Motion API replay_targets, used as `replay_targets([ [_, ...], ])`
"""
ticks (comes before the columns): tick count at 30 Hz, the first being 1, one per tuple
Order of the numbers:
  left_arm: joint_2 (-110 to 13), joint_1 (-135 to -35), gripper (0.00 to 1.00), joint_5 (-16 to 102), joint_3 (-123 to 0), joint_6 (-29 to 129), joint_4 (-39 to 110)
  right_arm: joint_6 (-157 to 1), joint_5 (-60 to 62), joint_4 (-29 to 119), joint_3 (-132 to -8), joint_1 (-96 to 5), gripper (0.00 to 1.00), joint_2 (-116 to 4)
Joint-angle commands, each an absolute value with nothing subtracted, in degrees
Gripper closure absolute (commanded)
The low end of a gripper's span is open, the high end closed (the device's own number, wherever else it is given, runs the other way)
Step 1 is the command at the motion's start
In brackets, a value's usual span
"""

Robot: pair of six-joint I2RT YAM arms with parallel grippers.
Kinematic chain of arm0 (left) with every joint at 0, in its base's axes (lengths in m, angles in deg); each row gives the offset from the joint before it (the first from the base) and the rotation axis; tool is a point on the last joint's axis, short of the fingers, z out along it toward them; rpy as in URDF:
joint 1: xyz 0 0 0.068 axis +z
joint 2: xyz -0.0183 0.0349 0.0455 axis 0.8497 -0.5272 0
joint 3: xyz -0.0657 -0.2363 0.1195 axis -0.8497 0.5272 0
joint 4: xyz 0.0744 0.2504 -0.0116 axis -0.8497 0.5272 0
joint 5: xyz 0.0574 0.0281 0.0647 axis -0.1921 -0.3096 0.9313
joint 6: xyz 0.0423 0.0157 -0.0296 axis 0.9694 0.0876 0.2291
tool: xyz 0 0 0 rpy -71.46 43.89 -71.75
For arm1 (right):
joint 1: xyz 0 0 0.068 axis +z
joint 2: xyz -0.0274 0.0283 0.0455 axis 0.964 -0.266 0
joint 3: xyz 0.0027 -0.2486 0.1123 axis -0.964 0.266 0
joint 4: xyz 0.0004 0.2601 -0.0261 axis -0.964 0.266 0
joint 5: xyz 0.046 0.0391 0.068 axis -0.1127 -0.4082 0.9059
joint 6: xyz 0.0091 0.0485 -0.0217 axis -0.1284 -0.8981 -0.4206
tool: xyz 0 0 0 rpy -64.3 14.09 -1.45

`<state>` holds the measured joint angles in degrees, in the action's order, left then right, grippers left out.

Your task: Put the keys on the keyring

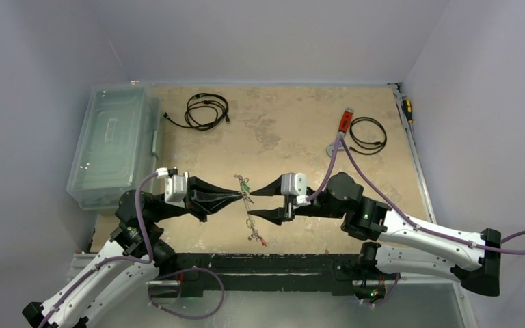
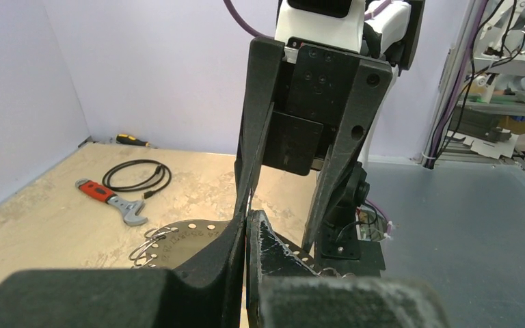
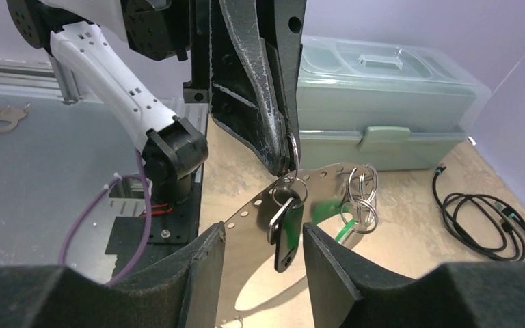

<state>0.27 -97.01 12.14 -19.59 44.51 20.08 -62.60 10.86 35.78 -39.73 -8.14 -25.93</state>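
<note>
Clamped shut on the keyring (image 1: pixel 247 205): left gripper (image 1: pixel 241 197), reaching in from the left at mid-table, no gap between its 2 fingers (image 3: pixel 266 116). Grips the top edge of the hoop, a flat grey band punched with a row of holes in the right wrist view, a thin upright line from overhead. Facing it tip to tip from the right: right gripper (image 1: pixel 251 205), jaws spread wide and closed on nothing, both tips just beside the hoop and spaced along it. Shown from the left wrist as 2 black prongs standing well apart above the shut pair. Hanging from the hoop between those open tips, in the right wrist view: 1 of the keys (image 3: pixel 287 236), black-headed, on a small split ring. Just past it, a blurred green tag (image 3: pixel 325 208) and a cluster of small wire rings (image 3: pixel 361 198) at the band's far end. Near the hoop's closest end from overhead, a speck of red (image 1: pixel 264 241), too small to tell whether attached. Further out on the tan table (image 1: pixel 280 137): 1 coiled black cable (image 1: pixel 206 111) at the far left, a 2nd coil (image 1: pixel 368 133) at the far right beside a red-handled wrench (image 1: pixel 345 121), a screwdriver (image 1: pixel 407 109) along the right edge. At the left edge, a clear plastic box (image 1: pixel 113 147) with its lid on. Along both white arms (image 1: pixel 424 240), purple cabling (image 1: pixel 444 234) down to the bases at the near edge.
</note>
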Motion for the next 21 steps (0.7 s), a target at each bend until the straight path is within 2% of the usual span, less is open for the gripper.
replay_targets([
  [1, 0.97, -96.42, 1.0, 12.99, -19.62, 43.75, 18.1, -64.35, 11.27, 29.57, -38.97, -7.87, 0.52, -26.67],
  [9, 1.28, -96.44, 1.0, 12.96, -19.56, 43.53, 17.97, -65.61, 9.63, 25.76, -38.53, -7.86, 0.57, -28.46],
  [17, 1.76, -96.4, 1.0, 13.16, -19.49, 43.48, 17.91, -66.07, 9.13, 24.54, -38.28, -7.87, 0.69, -30.07],
  [21, 1.91, -96.39, 1.0, 13.24, -19.54, 43.46, 17.88, -66.2, 9.03, 24.09, -37.9, -7.88, 0.85, -30.2],
])
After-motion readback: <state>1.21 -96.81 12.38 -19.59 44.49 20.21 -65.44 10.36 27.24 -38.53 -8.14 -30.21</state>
